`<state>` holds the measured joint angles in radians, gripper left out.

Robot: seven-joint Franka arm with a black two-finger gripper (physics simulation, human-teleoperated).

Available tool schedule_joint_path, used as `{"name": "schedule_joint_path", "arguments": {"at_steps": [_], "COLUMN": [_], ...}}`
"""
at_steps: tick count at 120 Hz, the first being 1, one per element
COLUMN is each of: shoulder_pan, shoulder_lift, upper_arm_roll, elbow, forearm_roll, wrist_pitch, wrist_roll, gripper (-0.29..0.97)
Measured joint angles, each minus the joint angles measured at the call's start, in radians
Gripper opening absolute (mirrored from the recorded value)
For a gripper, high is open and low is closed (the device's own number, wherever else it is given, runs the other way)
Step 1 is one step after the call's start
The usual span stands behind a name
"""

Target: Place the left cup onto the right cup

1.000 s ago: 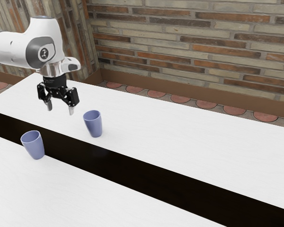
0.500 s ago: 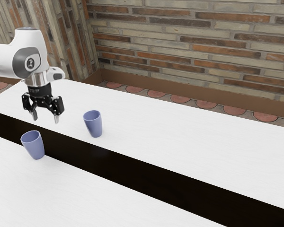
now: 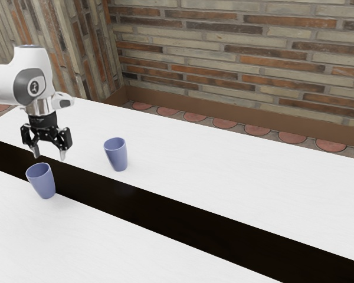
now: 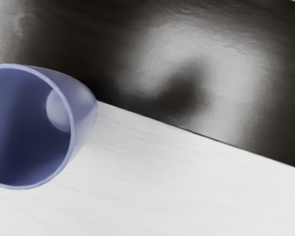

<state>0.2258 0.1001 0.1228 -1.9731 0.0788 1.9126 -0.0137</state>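
The left cup, a smooth, tapered blue-violet tumbler, stands upright on the white table, long axis vertical and mouth up. The matching right cup stands at its two o'clock, across a glossy dark strip. The black gripper hangs at the left cup's twelve o'clock, fingers spread and holding nothing; a second ago it hung at the right cup's ten o'clock, while both cups have kept their places. In the wrist view the left cup shows its open mouth, apparently off-centre beneath the hand.
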Motion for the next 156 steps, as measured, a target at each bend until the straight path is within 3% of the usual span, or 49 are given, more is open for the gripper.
{"name": "schedule_joint_path", "arguments": {"at_steps": [156], "shoulder_pan": [0.030], "shoulder_lift": [0.159], "upper_arm_roll": [0.067], "elbow": [0.017], "forearm_roll": [-0.065], "wrist_pitch": [0.115], "wrist_roll": [0.116], "gripper": [0.57]}}
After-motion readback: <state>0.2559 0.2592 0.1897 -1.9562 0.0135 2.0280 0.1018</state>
